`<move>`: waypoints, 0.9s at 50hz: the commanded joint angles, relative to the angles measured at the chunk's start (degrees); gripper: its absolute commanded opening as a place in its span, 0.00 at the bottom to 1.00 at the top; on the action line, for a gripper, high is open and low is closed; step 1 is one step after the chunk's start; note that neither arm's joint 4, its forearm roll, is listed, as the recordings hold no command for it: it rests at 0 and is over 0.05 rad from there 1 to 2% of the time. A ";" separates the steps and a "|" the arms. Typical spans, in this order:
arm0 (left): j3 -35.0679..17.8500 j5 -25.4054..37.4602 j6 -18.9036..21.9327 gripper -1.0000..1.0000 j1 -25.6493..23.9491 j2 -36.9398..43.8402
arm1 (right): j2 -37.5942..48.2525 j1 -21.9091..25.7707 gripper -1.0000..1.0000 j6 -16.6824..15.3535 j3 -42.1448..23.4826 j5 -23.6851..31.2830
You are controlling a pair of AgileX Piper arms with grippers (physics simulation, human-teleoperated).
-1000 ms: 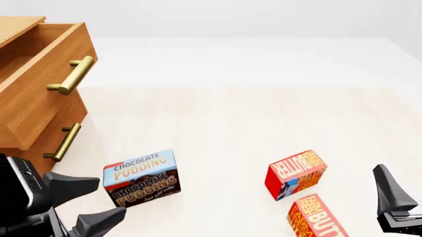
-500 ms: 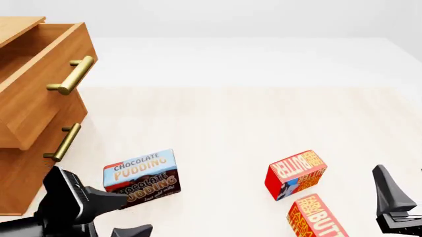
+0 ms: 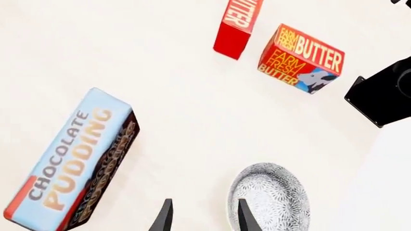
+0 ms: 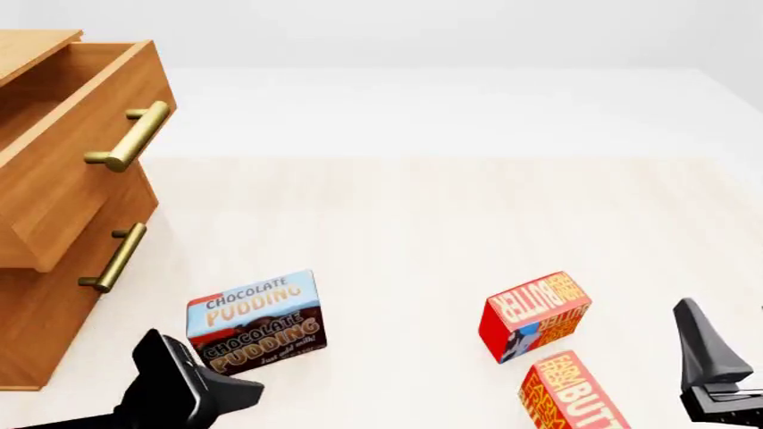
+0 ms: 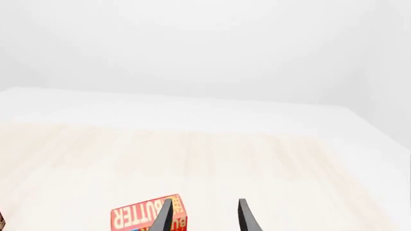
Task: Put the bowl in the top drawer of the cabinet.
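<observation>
Bowl (image 3: 271, 199) is seen only in the left wrist view, on the table just beyond the parted, empty fingertips of the left gripper (image 3: 202, 219), probably lined up for a rim grasp. The top drawer (image 4: 71, 143) is pulled open, apparently to receive it. The right gripper (image 5: 203, 217) is likewise parted and empty.

Left gripper (image 3: 202, 216) and right gripper (image 5: 202, 215): matte black throughout, with slim tapered fingers; angular black housings are seen in the front view.
</observation>
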 commanded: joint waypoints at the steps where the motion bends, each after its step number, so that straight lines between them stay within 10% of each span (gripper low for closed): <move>1: 1.50 -5.04 -2.10 1.00 -2.34 4.29 | 0.80 -0.05 1.00 -0.14 -1.16 0.45; 45: 7.20 -18.73 -3.85 1.00 -1.88 16.13 | 0.92 -0.04 1.00 -0.64 -0.72 0.34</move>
